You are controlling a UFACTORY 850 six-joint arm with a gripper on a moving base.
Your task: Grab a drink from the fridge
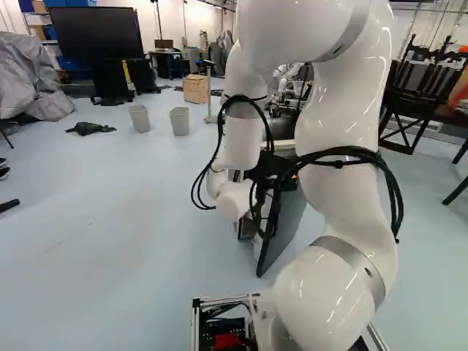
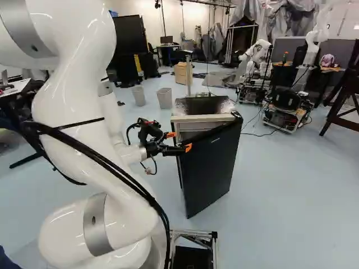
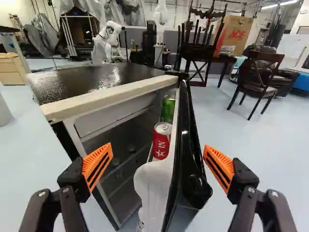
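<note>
In the right base view my gripper [image 2: 180, 142] is beside the small black fridge [image 2: 208, 162], near the top of its partly swung-out door. Seen from the wrist, the gripper [image 3: 158, 166] stands wide open, its orange pads on either side of the door edge and holding nothing. The fridge's black top [image 3: 96, 79] lies ahead, and its black door [image 3: 189, 154] stands ajar. On the door's inner shelf are a red can [image 3: 161, 141] and, behind it, a green can [image 3: 167, 109]. In the left base view the arm largely covers the fridge.
Two grey bins [image 1: 140, 118] and a wooden cabinet [image 1: 196, 88] stand beyond the fridge. Another robot [image 2: 255, 67] is farther back, near a wheeled base [image 2: 287, 112]. Dark wooden chairs [image 3: 256, 77] stand past the door side.
</note>
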